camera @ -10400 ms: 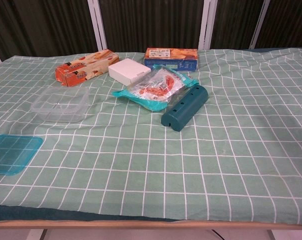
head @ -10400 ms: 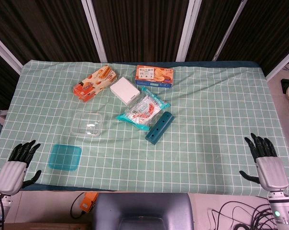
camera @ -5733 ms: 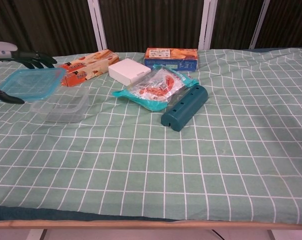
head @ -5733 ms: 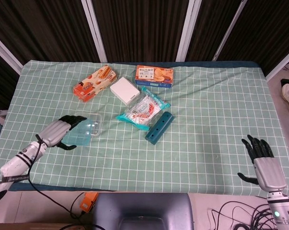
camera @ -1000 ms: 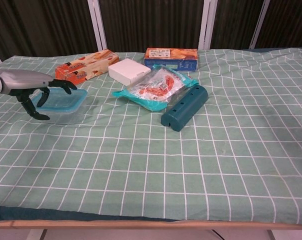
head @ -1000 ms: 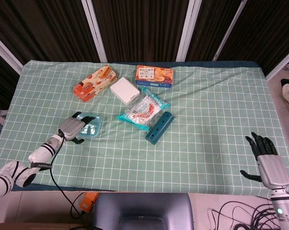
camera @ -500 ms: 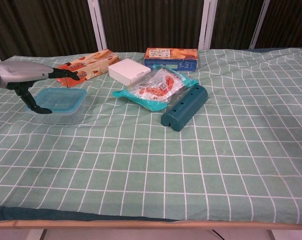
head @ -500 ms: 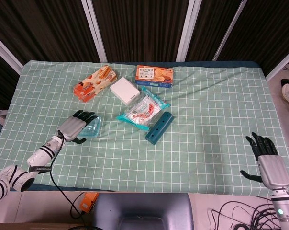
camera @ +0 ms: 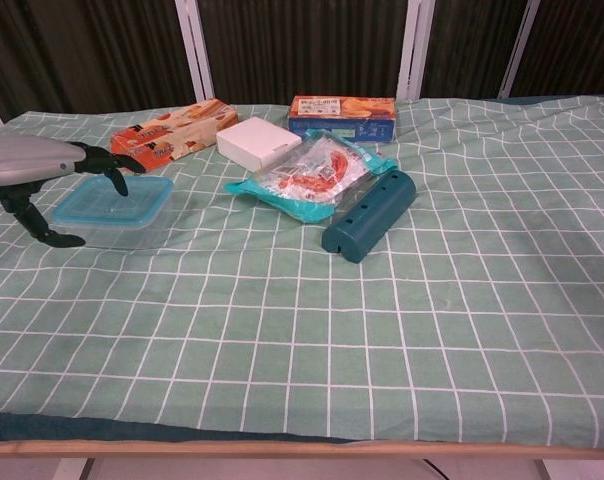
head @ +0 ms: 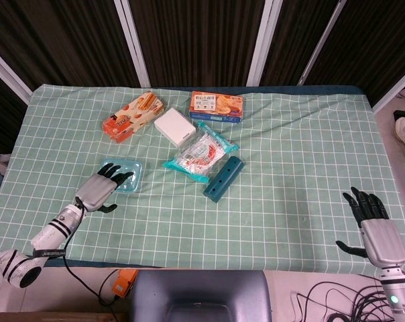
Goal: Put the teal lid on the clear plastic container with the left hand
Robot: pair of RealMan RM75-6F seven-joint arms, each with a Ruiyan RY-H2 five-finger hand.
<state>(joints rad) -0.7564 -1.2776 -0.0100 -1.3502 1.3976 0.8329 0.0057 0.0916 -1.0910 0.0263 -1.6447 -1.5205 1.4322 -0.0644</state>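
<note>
Resting on top of the clear plastic container (camera: 117, 225), the flat teal plastic lid (camera: 114, 199) covers its opening, with the container's wall showing below the lid's rim in the chest view. Whether it has clicked fully home I cannot tell. Just beside the container, on its near left side, the left hand (head: 100, 189) hovers with fingers spread and nothing in them, fingers reaching across over the lid. The right hand (head: 377, 231) hangs well apart from the container, over the near right corner of the green checked surface (head: 296, 174), fingers apart and holding nothing. Judging by its look, the lid is light, thin, smooth and somewhat flexible, so pressing along the rim and corners should seat it better than pushing the middle
</note>
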